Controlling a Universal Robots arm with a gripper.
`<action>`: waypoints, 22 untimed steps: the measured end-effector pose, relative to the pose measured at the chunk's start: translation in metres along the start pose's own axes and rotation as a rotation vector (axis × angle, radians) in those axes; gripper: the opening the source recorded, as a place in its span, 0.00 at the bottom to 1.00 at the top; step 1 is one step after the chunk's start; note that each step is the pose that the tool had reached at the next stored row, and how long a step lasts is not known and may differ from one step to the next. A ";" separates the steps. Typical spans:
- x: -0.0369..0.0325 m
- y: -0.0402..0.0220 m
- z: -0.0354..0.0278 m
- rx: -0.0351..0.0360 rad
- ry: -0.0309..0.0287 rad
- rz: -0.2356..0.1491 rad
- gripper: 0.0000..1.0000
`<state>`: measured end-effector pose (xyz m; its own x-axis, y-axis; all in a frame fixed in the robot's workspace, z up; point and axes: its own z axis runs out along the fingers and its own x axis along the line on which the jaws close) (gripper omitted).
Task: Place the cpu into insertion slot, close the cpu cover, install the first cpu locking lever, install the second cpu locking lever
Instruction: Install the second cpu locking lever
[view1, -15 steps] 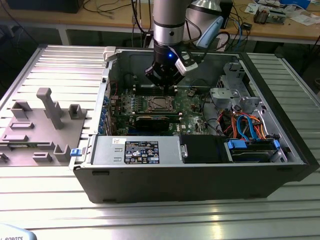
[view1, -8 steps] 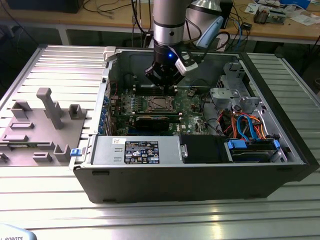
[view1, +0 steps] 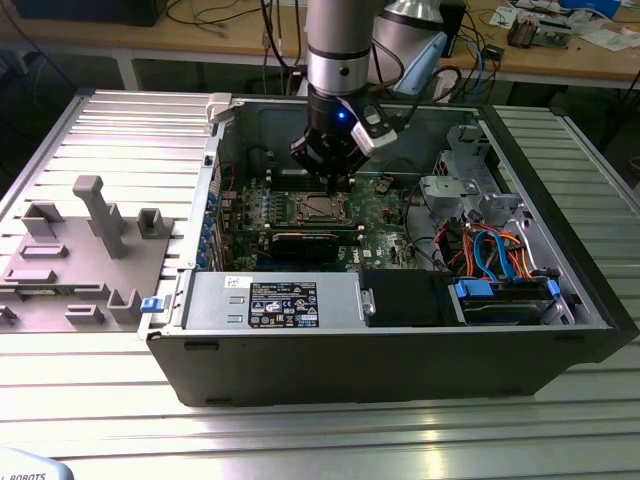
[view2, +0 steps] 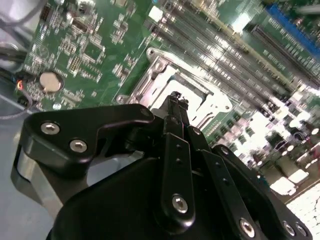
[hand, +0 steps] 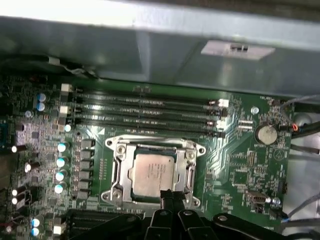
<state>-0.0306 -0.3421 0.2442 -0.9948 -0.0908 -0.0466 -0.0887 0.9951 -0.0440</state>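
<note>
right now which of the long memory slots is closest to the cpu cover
The memory slot running right along the cpu cover in the first wrist view; the other slots lie beyond it, toward the case wall.

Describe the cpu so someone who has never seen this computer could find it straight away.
Inside the open computer case, look at the green circuit board, below the long parallel memory slots. The cpu is the flat, dull silver-grey square framed by the shiny cpu cover, just ahead of the gripper.
</note>
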 end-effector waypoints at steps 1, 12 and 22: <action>0.0005 -0.0056 0.0004 -0.0043 -0.0006 0.000 0.11; 0.0088 -0.0442 0.0025 -0.0985 -0.0089 0.005 0.11; 0.0345 -0.0463 0.0026 -0.0984 -0.0130 0.005 0.11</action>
<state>-0.0607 -0.3914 0.2420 -0.9945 -0.0858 -0.0596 -0.0890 0.9945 0.0545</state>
